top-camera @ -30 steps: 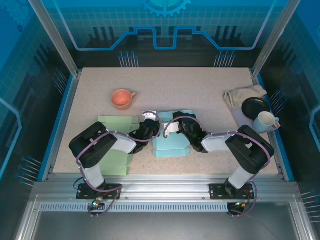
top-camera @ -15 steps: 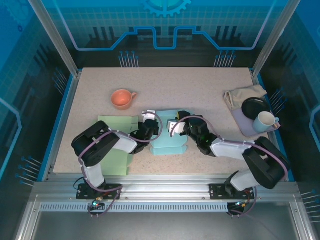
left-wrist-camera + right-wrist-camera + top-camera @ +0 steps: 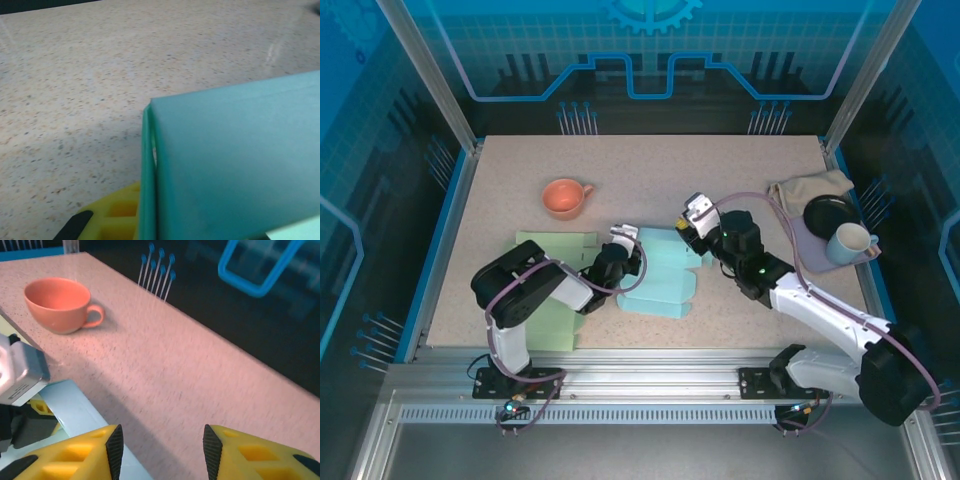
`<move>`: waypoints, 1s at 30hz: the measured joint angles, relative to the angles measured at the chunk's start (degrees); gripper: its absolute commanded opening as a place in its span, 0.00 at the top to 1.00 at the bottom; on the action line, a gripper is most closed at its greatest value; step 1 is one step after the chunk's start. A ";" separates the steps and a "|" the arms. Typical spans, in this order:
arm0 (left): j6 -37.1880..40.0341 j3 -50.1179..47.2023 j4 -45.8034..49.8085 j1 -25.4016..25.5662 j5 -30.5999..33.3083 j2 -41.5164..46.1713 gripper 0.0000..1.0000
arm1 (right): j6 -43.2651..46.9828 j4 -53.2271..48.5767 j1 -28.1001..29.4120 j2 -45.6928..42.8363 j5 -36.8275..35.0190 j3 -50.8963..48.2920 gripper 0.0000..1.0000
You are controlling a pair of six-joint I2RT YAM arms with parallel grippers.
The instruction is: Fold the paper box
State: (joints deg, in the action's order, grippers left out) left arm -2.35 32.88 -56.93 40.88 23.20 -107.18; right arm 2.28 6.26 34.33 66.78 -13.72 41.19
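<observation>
The light blue paper box (image 3: 660, 275) lies partly folded at the middle of the table. My left gripper (image 3: 626, 250) is at the box's left side, shut on a thin upright wall of it. In the left wrist view that teal wall (image 3: 148, 175) stands edge-on against my yellow finger (image 3: 116, 216), and the box panel (image 3: 235, 165) covers the right half. My right gripper (image 3: 696, 216) hangs raised off the box's far right corner. Its jaws (image 3: 160, 450) stand open with bare table between them, and a strip of the box (image 3: 75, 412) lies below to the left.
An orange cup (image 3: 565, 197) stands at the back left, also seen as the cup (image 3: 60, 305). A flat green sheet (image 3: 552, 290) lies under my left arm. At the right edge are a beige cloth (image 3: 807, 190), a black plate (image 3: 832, 212) and a white mug (image 3: 850, 242).
My right gripper has opened, let go of the box and swung up and back to the right. The box has shifted slightly. My left gripper stays shut on the box wall.
</observation>
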 measured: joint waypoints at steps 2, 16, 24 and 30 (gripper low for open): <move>1.20 0.00 -0.24 0.39 -1.57 -0.02 1.00 | -4.85 -3.56 0.00 0.09 -1.07 -0.20 0.51; 5.33 0.57 -1.68 2.49 -7.23 -0.90 1.00 | -19.10 -17.25 0.00 -0.26 -3.69 -3.63 0.52; 5.16 2.75 0.37 2.54 -6.99 -1.75 0.91 | -21.20 -17.27 0.00 -0.87 -3.96 -4.31 0.52; 3.39 4.24 2.62 2.75 -6.08 -1.95 0.86 | -21.77 -15.65 0.00 -0.87 -4.63 -5.25 0.52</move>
State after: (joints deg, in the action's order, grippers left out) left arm 1.04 37.12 -54.30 43.64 17.12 -109.12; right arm -19.49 -9.39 34.33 65.91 -18.35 35.94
